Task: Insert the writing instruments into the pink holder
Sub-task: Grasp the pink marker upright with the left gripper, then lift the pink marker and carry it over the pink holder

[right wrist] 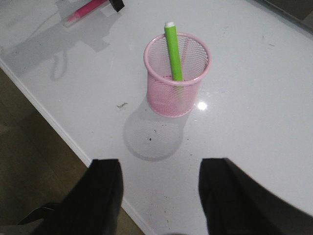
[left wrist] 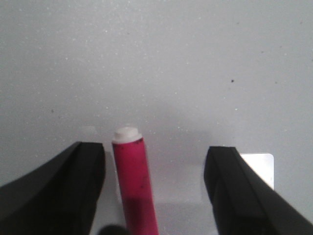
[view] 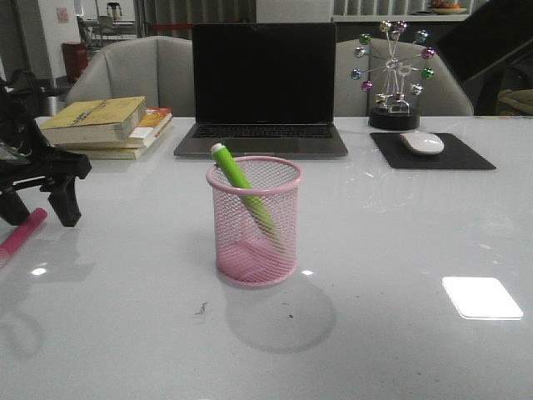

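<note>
The pink holder (view: 254, 223) (right wrist: 177, 76) stands upright mid-table. A lime green marker (view: 240, 185) (right wrist: 172, 49) leans inside it, white end above the rim. The magenta marker (view: 22, 232) (left wrist: 133, 183) (right wrist: 85, 11) lies flat on the table at the far left. My left gripper (view: 37, 208) (left wrist: 155, 149) is open low over it. The marker lies between the two fingers, nearer one of them and touching neither. My right gripper (right wrist: 161, 164) is open and empty, high above the table's near edge, well short of the holder. It shows in the front view.
Behind the holder stands an open laptop (view: 262, 83). A stack of books (view: 108, 125) lies at the back left. At the back right are a mouse (view: 422, 142) on a black pad (view: 466, 157) and a ferris-wheel ornament (view: 393, 75). The table's edge (right wrist: 58, 129) drops to floor.
</note>
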Robot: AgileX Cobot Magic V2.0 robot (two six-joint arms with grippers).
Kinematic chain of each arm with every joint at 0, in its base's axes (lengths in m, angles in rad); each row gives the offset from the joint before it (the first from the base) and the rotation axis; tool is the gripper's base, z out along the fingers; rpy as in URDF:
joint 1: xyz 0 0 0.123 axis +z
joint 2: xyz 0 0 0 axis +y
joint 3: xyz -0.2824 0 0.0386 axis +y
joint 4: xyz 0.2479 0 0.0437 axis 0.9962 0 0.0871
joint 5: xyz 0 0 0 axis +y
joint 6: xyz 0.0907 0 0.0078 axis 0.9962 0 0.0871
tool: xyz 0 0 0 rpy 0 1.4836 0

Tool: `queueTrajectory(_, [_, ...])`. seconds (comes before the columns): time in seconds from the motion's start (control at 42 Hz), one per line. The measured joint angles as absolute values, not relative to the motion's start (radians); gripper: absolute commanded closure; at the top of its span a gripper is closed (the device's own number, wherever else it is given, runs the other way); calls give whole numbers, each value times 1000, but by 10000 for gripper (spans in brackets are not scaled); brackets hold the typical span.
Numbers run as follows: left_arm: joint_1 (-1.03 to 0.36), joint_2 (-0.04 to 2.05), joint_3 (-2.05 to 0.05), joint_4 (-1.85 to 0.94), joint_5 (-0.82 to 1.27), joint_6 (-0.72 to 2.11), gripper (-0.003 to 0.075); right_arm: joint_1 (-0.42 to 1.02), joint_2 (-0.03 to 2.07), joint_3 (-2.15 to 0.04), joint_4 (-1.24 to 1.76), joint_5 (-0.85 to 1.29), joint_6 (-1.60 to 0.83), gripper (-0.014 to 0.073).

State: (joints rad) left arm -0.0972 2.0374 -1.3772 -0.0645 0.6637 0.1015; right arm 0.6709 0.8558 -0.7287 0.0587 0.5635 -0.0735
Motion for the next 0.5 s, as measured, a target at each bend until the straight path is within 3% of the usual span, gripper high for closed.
queueTrajectory(0.357, [-95,2041,-1385,-20,692,82,631,671,856,-729,59,564,-74,125])
queueTrajectory(0.5, [-95,2039,-1385,-11,698,80,628,671,856,-729,59,564,-74,125])
